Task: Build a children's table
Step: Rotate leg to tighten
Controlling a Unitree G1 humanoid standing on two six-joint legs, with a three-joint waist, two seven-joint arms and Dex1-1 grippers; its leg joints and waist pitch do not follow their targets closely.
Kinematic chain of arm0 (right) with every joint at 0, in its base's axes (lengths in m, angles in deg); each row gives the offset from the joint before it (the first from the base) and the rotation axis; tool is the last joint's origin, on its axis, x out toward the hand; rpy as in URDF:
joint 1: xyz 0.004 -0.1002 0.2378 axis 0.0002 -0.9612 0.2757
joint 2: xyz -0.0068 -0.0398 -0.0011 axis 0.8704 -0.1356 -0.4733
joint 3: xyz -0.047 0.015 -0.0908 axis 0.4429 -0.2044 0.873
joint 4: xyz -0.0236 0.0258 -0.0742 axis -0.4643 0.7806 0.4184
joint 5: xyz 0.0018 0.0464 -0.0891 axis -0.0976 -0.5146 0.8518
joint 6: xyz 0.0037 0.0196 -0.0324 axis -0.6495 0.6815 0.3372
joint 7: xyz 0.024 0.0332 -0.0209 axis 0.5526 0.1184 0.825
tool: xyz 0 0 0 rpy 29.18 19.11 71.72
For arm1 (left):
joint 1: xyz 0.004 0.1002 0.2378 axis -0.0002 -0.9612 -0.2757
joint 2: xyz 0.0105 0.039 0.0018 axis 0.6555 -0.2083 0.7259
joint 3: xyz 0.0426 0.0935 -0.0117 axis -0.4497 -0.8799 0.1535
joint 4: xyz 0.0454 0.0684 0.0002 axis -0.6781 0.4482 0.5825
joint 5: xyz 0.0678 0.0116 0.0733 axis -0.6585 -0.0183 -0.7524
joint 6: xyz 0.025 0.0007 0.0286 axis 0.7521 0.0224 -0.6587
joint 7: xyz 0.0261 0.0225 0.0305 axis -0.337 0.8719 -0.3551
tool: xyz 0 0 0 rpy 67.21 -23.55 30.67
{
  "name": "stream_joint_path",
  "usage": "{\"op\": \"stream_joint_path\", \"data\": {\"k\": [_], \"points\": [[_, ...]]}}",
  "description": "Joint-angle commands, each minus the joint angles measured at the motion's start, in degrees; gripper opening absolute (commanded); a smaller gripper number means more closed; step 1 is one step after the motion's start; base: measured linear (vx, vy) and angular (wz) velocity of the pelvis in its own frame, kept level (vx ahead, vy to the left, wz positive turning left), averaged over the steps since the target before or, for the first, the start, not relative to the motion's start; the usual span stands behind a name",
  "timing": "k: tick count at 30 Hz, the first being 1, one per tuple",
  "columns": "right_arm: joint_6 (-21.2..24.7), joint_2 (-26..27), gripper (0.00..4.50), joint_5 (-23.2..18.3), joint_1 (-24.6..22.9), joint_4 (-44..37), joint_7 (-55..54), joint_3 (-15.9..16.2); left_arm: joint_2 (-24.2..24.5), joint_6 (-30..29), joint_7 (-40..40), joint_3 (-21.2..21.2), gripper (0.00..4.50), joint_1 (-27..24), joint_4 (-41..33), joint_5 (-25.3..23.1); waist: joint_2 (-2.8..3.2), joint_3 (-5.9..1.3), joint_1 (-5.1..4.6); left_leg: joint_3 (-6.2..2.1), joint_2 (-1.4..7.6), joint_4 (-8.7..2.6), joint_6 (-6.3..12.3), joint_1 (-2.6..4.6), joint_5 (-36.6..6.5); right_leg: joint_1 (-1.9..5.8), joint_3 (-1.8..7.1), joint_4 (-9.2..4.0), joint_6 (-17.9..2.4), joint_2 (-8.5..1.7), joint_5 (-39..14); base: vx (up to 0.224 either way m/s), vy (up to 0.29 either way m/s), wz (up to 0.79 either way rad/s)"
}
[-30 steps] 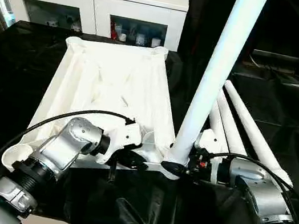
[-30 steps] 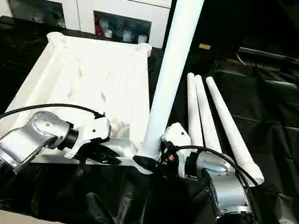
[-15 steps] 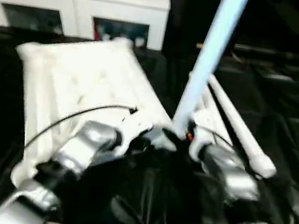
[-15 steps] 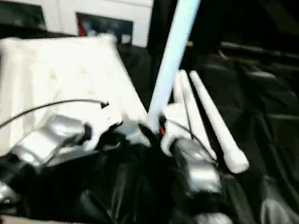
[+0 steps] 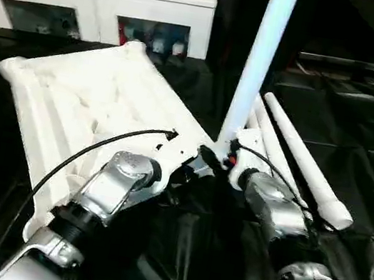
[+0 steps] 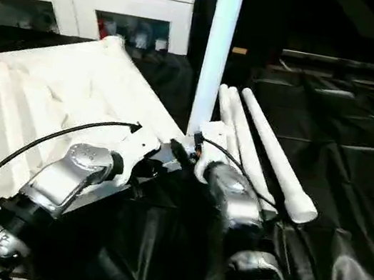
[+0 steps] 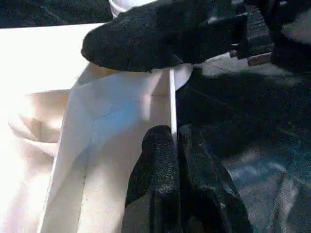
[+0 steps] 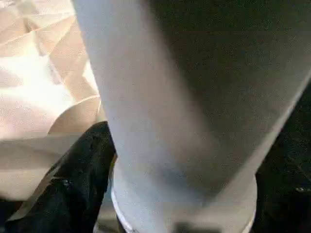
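**Mia:** What changed?

**Ben:** The table top [image 5: 84, 104] has swung round. The left gripper [image 7: 172, 145] is pinched tight on its rim. The standing leg [image 5: 259, 58] sits in the corner socket beside the right gripper [image 5: 214, 158], whose fingers wrap it; whether they squeeze, nobody can tell.

**Mia:** How many?

**Ben:** One top, one leg up, three loose legs [image 5: 299, 163] just past the right gripper.

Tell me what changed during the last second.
The white plastic table top has swung, its far end going to the left, with the left gripper clamped on its rim. The upright white round leg stays in its corner socket, beside the right gripper. The three loose white legs lie as before.
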Motion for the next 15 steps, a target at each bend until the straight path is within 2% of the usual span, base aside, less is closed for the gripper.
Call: {"op": "stream_joint_path", "data": {"k": [1,3,4,5,6,7,8,9,10,11,15], "points": [[0.1,-1.2,3.69,-0.5,-2.7,-3.3,7.6,3.1,-0.3,2.8,4.4,-1.8,0.0,0.5,-2.5,2.9,-0.15,-3.81,0.14,-1.5,4.26,-3.65,2.91,1.31,-13.9,2.49,3.48,-4.09,-12.5,-4.96,-8.4,0.0,0.0,0.0],[0.1,-2.5,3.69,-0.9,-3.9,-5.4,10.3,3.6,0.3,3.3,5.7,-2.0,0.0,0.5,-2.4,3.1,-0.21,-3.77,0.35,-1.58,4.3,-3.74,2.84,1.29,-14.1,2.59,3.47,-4.12,-12.6,-4.98,-8.5,0.0,0.0,0.0],[0.6,-5.2,3.69,-1.6,-6.2,-9.3,15.3,4.8,1.3,4.0,7.9,-2.3,0.0,0.8,-1.8,3.3,-0.22,-3.76,0.46,-1.56,4.32,-3.71,2.83,1.32,-14.2,2.56,3.48,-4.15,-12.5,-5.03,-8.8,0.0,0.0,0.0],[1.1,-7.0,3.69,-2.1,-7.6,-11.7,18.4,5.6,2.0,4.7,9.3,-2.5,0.0,1.0,-1.3,3.4,-0.32,-3.76,1.11,-1.44,4.36,-3.58,3.3,1.53,-14.5,2.53,3.61,-4.29,-11.9,-5.05,-9.3,0.0,0.0,0.0],[1.1,-7.1,3.69,-2.1,-7.6,-11.9,18.6,5.7,2.1,4.7,9.3,-2.5,0.0,1.0,-1.3,3.4,-0.33,-3.81,1.22,-1.41,4.38,-3.55,3.37,1.55,-14.3,2.47,3.6,-4.24,-12.0,-5.03,-9.2,0.0,0.0,0.0],[1.4,-8.0,3.69,-2.3,-8.2,-12.9,20.1,6.1,2.5,5.1,9.9,-2.6,0.0,1.1,-0.9,3.3,-0.32,-3.76,1.14,-1.4,4.38,-3.61,3.33,1.45,-14.3,2.44,3.59,-4.18,-12.3,-5.04,-9.2,0.0,0.0,0.0],[1.8,-8.8,3.69,-2.6,-8.7,-13.8,21.6,6.5,2.8,5.3,10.6,-2.7,0.0,1.4,-0.6,3.2,0.18,-3.62,1.13,-1.49,4.44,-3.75,2.81,1.46,-15.4,2.33,3.47,-4.49,-12.2,-4.98,-10.9,0.0,0.0,0.0],[2.9,-11.0,3.69,-3.3,-9.9,-16.4,25.5,7.6,3.9,6.3,12.6,-3.0,0.0,1.8,-0.1,3.3,0.06,-3.58,1.17,-1.55,4.4,-3.74,2.63,1.54,-16.0,2.43,3.43,-4.62,-12.0,-4.97,-11.8,0.0,0.0,0.0],[2.9,-11.0,3.69,-3.3,-9.9,-16.4,25.5,7.6,3.9,6.3,12.6,-3.0,0.0,1.8,-0.1,3.3,-0.07,-3.53,1.25,-1.53,4.36,-3.75,2.53,1.53,-16.4,2.53,3.43,-4.65,-11.8,-4.9,-12.4,0.0,0.0,0.0],[2.9,-11.0,3.69,-3.3,-9.9,-16.4,25.5,7.6,3.9,6.3,12.6,-3.0,0.0,1.8,-0.1,3.3,0.02,-3.59,1.35,-1.43,4.46,-3.7,2.36,1.73,-16.9,2.27,3.6,-4.67,-11.8,-5.12,-13.2,0.0,0.0,0.0],[5.3,-13.5,3.36,-4.5,-11.0,-19.8,30.8,8.7,6.2,8.2,17.9,-3.6,0.0,2.3,-0.1,4.1,-0.14,-3.61,1.42,-1.56,4.45,-3.76,2.53,1.34,-15.8,2.48,3.45,-4.58,-11.7,-5.15,-13.6,0.0,0.0,0.0]]}}
